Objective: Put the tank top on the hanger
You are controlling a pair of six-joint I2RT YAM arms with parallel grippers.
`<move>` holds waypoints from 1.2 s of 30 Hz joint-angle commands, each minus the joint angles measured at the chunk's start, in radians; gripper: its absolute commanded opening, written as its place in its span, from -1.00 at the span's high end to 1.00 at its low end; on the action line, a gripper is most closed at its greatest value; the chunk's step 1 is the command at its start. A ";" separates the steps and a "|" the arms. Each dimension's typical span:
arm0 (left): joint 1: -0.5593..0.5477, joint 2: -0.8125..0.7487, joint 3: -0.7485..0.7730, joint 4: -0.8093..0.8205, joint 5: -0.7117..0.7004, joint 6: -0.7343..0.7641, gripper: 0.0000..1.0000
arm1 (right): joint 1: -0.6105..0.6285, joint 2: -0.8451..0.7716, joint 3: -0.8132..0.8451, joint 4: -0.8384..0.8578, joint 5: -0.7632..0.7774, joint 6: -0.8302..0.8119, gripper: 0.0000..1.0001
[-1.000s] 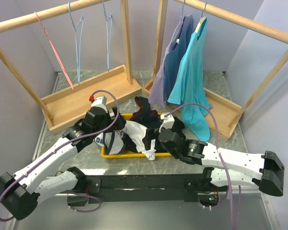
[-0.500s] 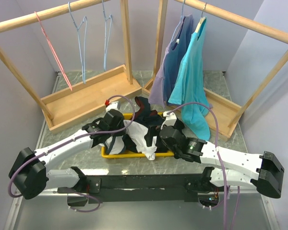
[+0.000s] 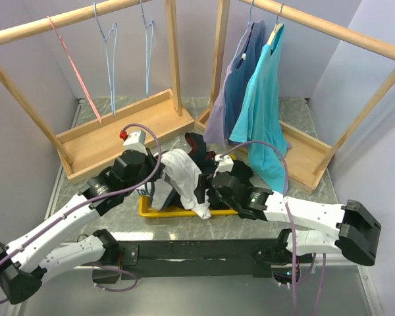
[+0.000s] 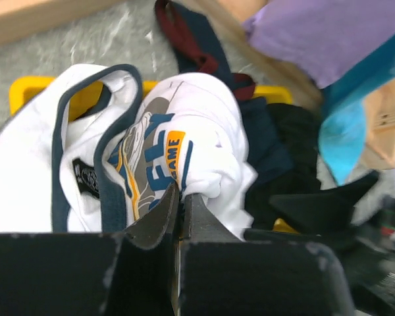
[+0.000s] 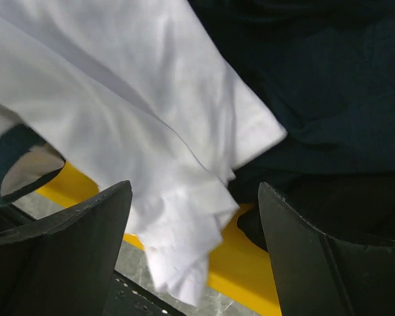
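left gripper (image 4: 180,214): pinched tight on tank top (image 3: 181,172) | tank top: bunched, held up over yellow tray (image 3: 159,210), hem drooping past tray's near edge | right gripper (image 5: 194,191): fingers wide, nothing held, over tray's near edge at hem | hanger (image 3: 109,66): hangs well behind tray, left

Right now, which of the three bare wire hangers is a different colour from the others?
The pink-red hanger, leftmost and hanging aslant; the middle hanger and the right hanger are light blue, hanging straight.
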 commanded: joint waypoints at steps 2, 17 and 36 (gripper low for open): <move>-0.004 -0.020 0.061 0.040 0.052 0.036 0.98 | -0.003 0.036 0.041 0.043 -0.015 -0.011 -0.66; -0.001 0.117 0.104 0.031 0.015 0.024 -0.34 | 0.228 0.103 0.173 0.059 0.054 0.034 -0.54; 0.057 -0.124 -0.119 -0.220 -0.152 -0.175 -0.63 | 0.233 0.408 0.342 0.186 0.078 0.085 0.87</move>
